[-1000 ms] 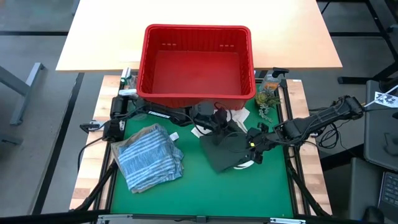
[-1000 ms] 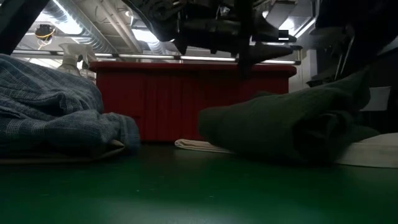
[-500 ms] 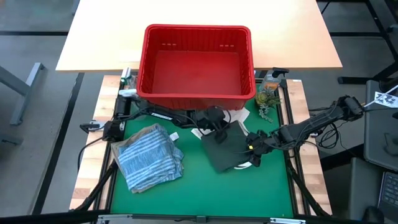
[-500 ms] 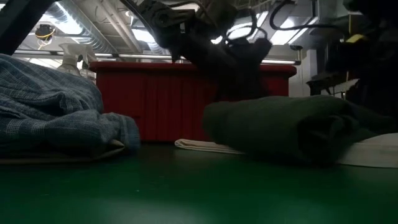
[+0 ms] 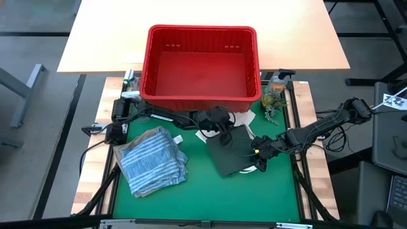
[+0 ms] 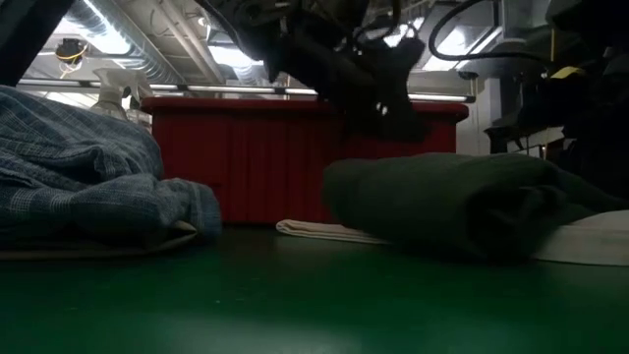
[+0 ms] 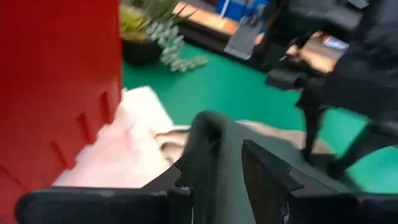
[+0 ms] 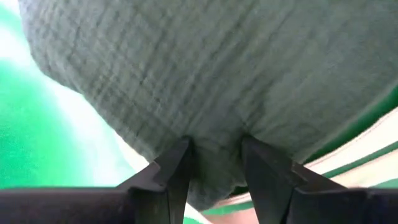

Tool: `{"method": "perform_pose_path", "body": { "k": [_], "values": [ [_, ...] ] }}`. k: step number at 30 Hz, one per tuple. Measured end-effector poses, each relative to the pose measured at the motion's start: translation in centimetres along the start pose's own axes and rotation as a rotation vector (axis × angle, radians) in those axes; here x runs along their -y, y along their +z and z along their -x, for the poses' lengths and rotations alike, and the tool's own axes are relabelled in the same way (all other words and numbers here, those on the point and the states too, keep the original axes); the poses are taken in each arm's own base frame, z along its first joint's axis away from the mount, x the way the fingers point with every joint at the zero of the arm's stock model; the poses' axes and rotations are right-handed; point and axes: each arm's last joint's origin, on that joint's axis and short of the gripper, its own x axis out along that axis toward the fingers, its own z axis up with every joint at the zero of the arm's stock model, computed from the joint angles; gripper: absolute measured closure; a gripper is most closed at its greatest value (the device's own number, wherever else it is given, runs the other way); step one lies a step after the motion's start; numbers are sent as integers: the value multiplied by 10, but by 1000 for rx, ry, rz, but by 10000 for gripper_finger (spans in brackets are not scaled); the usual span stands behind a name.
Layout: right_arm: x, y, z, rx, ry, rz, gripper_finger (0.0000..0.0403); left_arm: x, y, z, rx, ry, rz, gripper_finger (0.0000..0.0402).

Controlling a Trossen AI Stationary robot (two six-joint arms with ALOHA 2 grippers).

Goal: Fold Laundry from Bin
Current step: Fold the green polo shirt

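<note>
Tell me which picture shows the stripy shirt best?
The high view: the whole striped shirt lies crumpled on the green mat. The low view shows only its side. Neither wrist view shows it.

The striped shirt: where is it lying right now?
In the high view the striped shirt lies bunched on the green mat's left side, in front of the red bin and apart from the dark green garment.

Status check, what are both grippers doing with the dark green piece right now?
Left gripper and right gripper both pinch the dark green garment. Red bin empty. Nothing blocking.
</note>
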Motion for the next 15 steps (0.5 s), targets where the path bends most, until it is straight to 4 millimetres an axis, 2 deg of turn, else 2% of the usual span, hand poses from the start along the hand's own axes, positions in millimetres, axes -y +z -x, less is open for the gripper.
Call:
{"method": "perform_pose_path", "body": {
  "k": [6,11,15],
  "values": [
    [-14,12,16,19,66,46,260,27,13,21,34,-127,-5,310],
    [-30,28,35,96,129,110,260,57,1,27,0,-212,-11,310],
    [-37,35,42,140,149,167,260,81,-11,33,-31,-261,-4,310]
  ]
}}
